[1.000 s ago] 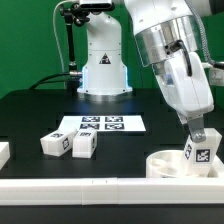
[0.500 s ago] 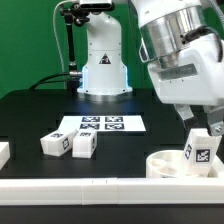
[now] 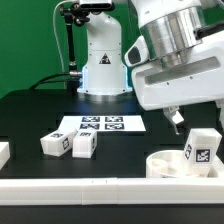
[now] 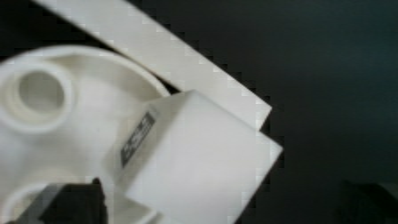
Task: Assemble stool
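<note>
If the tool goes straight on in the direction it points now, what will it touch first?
Most likely the upright leg that stands on the round seat. The wrist view shows this leg directly ahead of the open tool. Depth is unclear, so the gap between them cannot be judged.

Round white seat (image 3: 160, 160), tagged leg (image 3: 201, 148) upright inside, two legs (image 3: 55, 144) lying apart

The exterior cam sits above table height, looking slightly down, just behind the white rail (image 3: 80, 186) on the near edge. It looks across the black table (image 3: 30, 115) at the robot base (image 3: 103, 70) and the green backdrop (image 3: 30, 40) from a medium distance. The wrist cam points steeply down, super close and blurry. Both views catch the seat (image 3: 160, 166) with the leg (image 3: 202, 150) standing in it, plus that rail.
</note>
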Motion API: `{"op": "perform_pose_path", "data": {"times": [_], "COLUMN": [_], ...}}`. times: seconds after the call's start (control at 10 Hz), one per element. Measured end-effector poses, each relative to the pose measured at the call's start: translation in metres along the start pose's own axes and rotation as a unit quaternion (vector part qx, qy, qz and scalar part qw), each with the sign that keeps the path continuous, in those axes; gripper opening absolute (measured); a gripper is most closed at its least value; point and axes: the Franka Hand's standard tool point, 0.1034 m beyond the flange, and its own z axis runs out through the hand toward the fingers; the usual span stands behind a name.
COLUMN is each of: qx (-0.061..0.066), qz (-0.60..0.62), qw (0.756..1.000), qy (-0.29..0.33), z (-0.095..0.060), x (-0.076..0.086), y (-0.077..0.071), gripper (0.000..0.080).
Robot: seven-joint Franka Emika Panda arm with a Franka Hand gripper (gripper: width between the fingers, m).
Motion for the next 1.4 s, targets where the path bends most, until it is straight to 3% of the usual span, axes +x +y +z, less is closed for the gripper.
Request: {"op": "perform_pose_path", "data": {"times": [0.2, 0.7, 0.9, 1.2, 1.4], "qx": [-0.013, -0.014, -0.022, -0.046, -0.053], "qz": [-0.118, -0.283, -0.383, -0.544, -0.609], "qw": [0.993, 0.959, 0.924, 0.838, 0.792], "qy": [0.005, 0.004, 0.007, 0.008, 0.004], "z": [0.0009, 0.0006, 0.0012, -0.0006, -0.0006], "x": [-0.0027, -0.0001, 0.0013, 0.0012, 0.0019], "y": [-0.0022, 0.0003, 0.0003, -0.0055, -0.0045], "gripper": [0.0649, 0.0649, 0.0649, 0.0649, 0.0649]}}
